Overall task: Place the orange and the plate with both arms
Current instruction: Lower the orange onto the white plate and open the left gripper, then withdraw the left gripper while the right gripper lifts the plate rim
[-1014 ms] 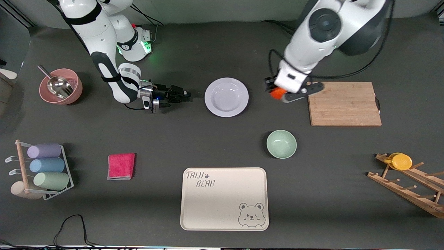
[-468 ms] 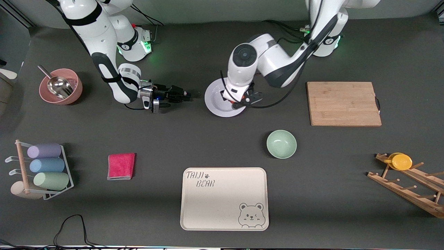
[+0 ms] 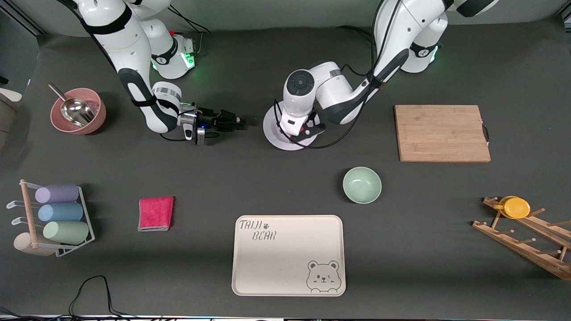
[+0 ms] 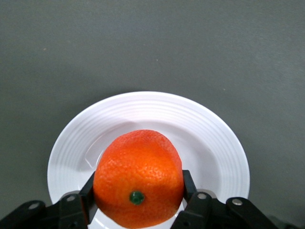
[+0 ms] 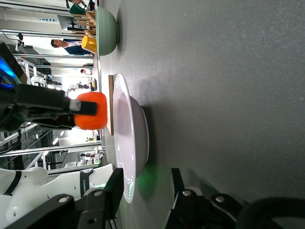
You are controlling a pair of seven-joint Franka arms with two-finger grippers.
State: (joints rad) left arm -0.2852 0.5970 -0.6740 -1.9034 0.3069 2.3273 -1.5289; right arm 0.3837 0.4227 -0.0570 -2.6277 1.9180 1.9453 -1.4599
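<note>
The white plate (image 3: 271, 132) lies in the table's middle, toward the robots' bases. My left gripper (image 3: 304, 131) hangs over it, shut on the orange (image 4: 138, 176), which the arm hides in the front view. In the left wrist view the orange hangs just above the plate's (image 4: 209, 143) well. My right gripper (image 3: 241, 120) is open, low over the table beside the plate at the right arm's end. In the right wrist view (image 5: 145, 174) the plate's rim (image 5: 131, 143) lies close to one of its fingers (image 5: 112, 191), and the orange (image 5: 90, 110) shows above the plate.
A mint-green bowl (image 3: 362, 185) and a beige bear tray (image 3: 288, 255) lie nearer the camera. A wooden cutting board (image 3: 441, 133) lies toward the left arm's end, a pink bowl with a scoop (image 3: 78, 111) toward the right arm's. A red cloth (image 3: 155, 213), cup rack (image 3: 53, 218) and wooden rack (image 3: 517, 223) lie nearer.
My left arm carried the orange from beside the cutting board to over the plate and lowered it toward the plate. The right arm has not moved.
</note>
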